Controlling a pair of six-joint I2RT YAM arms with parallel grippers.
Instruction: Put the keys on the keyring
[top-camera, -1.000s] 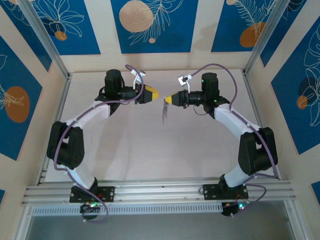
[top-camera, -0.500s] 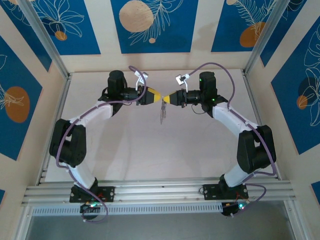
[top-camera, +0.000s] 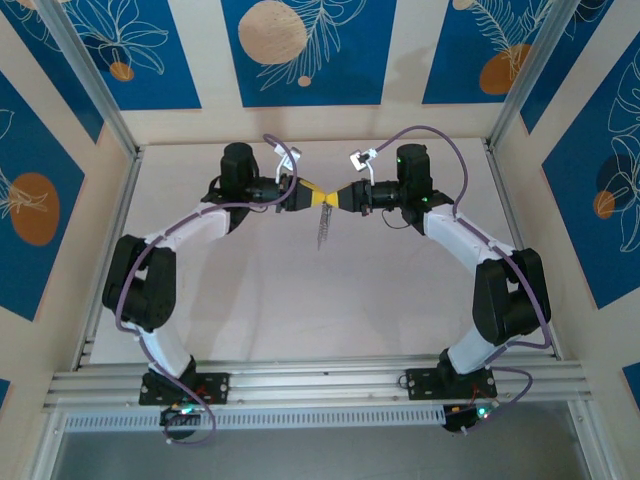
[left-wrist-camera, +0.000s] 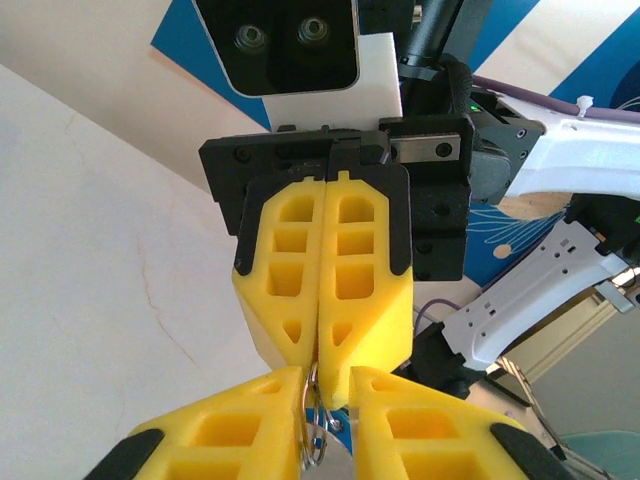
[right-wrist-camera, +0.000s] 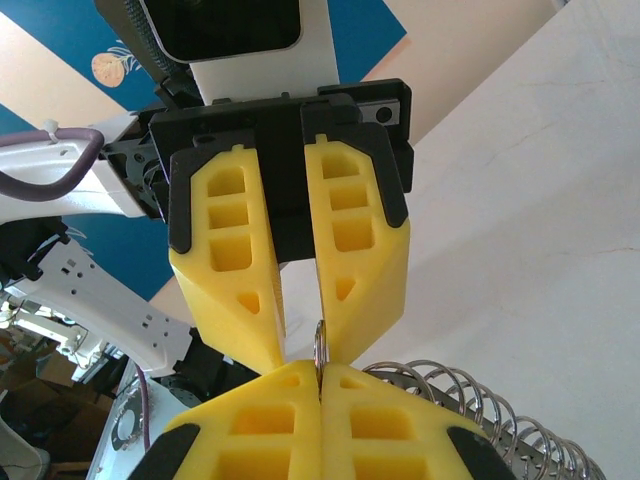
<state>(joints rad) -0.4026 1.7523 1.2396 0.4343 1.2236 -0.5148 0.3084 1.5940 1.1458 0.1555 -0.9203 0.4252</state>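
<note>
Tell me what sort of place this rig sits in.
Probably a robot test cell in a lab. A pale table is boxed in by aluminium frame rails and blue leaf-print wall panels, with the left arm and right arm bolted at its near edge.

The jaws of the left gripper (right-wrist-camera: 298, 335) and right gripper (left-wrist-camera: 318, 365) are matt yellow plastic moulded with hollow cells, set in matt black plastic mounts (left-wrist-camera: 270, 155). The keyring (right-wrist-camera: 320, 338) is thin bright metal wire. The coil (right-wrist-camera: 480, 410) is shiny metal. The bench (left-wrist-camera: 90, 250) is pale, matt and faintly veined.
</note>
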